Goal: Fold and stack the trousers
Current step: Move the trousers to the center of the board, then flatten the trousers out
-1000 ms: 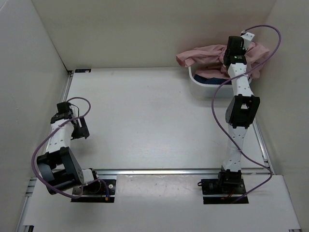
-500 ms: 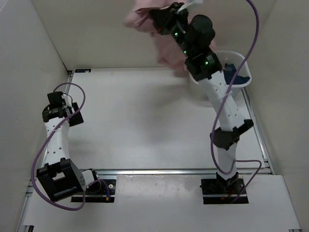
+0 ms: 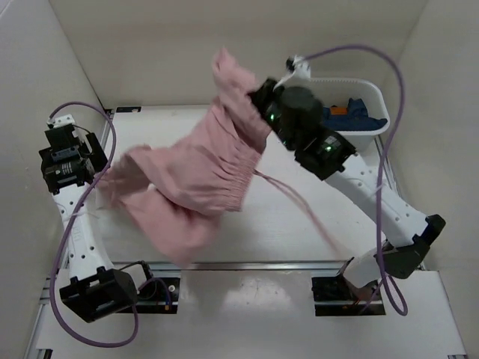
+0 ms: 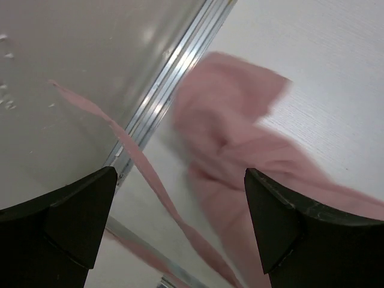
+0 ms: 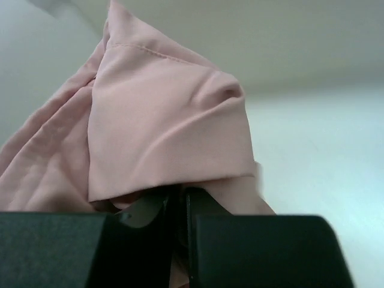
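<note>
At left table edge, left gripper [image 4: 180,198]: jaws wide apart, empty.
Mid-table, trousers [image 3: 194,179]: hanging above the surface, drawstring [image 3: 299,206] trailing.
Far, right gripper [image 5: 182,207]: pinched on 1 fabric fold.
Handling: likely light, limp, slippery; take the waistband at its 2 corners.

The trousers [image 3: 194,176] hang spread in the air from the right gripper [image 3: 258,101], which pinches the cloth. They cover the middle and left part of the table [image 3: 273,235], so nothing can pass there without touching cloth. Their drawstring [image 3: 299,206] crosses the open surface slantwise toward the near right. The right arm [image 3: 359,179] bars the right side diagonally. The left gripper [image 4: 180,174], jaws wide apart, stands close to the left wall [image 3: 30,90], the cloth just beside it. The white basket [image 3: 378,90] fills the far right corner. Bare surface shows between drawstring and right arm, and at the far left corner.
</note>
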You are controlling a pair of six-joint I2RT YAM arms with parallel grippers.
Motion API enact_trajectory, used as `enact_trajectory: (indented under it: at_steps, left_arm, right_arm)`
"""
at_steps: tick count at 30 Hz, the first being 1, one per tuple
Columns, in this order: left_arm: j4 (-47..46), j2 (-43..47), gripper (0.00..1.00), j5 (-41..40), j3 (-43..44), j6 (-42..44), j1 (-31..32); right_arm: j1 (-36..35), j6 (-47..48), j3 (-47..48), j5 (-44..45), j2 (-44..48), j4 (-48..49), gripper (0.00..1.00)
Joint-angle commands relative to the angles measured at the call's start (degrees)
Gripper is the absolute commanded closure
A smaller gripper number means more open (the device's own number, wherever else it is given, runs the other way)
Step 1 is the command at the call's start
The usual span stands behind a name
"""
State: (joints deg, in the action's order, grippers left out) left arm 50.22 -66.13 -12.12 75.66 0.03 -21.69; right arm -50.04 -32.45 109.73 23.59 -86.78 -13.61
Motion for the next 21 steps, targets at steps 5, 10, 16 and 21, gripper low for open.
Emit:
enact_trajectory:
  at_steps: [5,10,16,21]
  left_arm:
    - [1.02,6.10,0.00,-6.43,-8.58,-0.03,-0.63]
    - [2.34,6.10,0.00,-5.11,-12.37,-0.03,-0.63]
    - [0.34,8.21,0.00,-9.83,-29.83,-0.03,-0.63]
    - [-16.19,7.16,0.00,-14.34,-45.68,-0.03,-0.63]
  right_arm:
    - [16.61,-13.55,-43.41,5.62,8.65,-15.49,0.34]
    - [22.37,0.88,-38.82,-7.35,5.04,-26.02,0.20]
    - [12.96,-3.40,-44.85,-10.48,9.34,-27.55,0.19]
    - [11.11,-13.26,-57.51,-22.34,9.88,-18.84,0.19]
